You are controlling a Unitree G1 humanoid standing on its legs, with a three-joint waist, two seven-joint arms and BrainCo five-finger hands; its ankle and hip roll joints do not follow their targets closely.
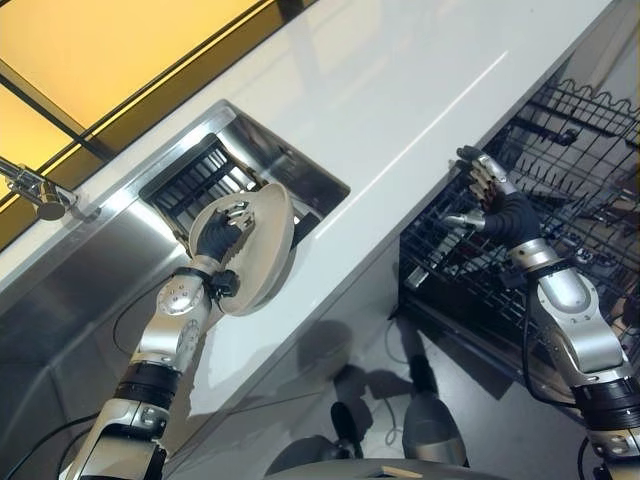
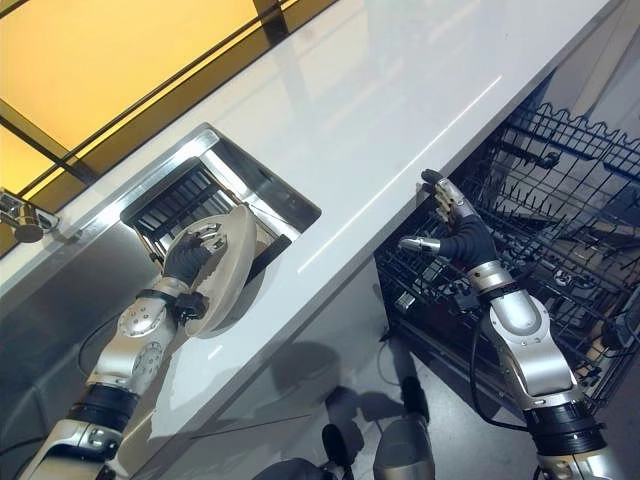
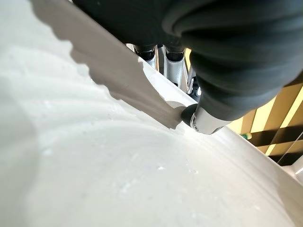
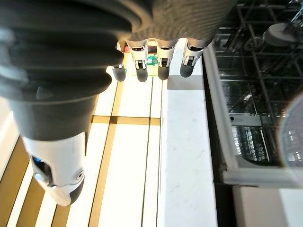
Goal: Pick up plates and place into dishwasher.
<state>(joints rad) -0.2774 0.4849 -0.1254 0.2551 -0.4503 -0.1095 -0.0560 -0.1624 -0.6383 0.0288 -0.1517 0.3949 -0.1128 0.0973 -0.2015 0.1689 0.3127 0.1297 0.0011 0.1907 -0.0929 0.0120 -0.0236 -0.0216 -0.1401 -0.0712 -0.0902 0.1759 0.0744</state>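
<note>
The left hand [image 1: 222, 233] has its fingers and thumb curled round the rim of a pale round plate [image 1: 262, 252], holding it on edge, tilted, above the near edge of the steel sink [image 1: 120, 250] set into the white counter [image 1: 400, 110]. To the far side of the sink from the faucet [image 1: 38, 190], beyond the counter's edge, the dishwasher rack [image 1: 580, 150] of black wire stands pulled out. The right hand [image 1: 492, 205] hangs beside that rack with fingers straight and thumb spread, holding nothing.

White countertop [image 1: 400, 110], inset steel sink [image 1: 160, 215], faucet [image 1: 35, 187] at edge
</note>
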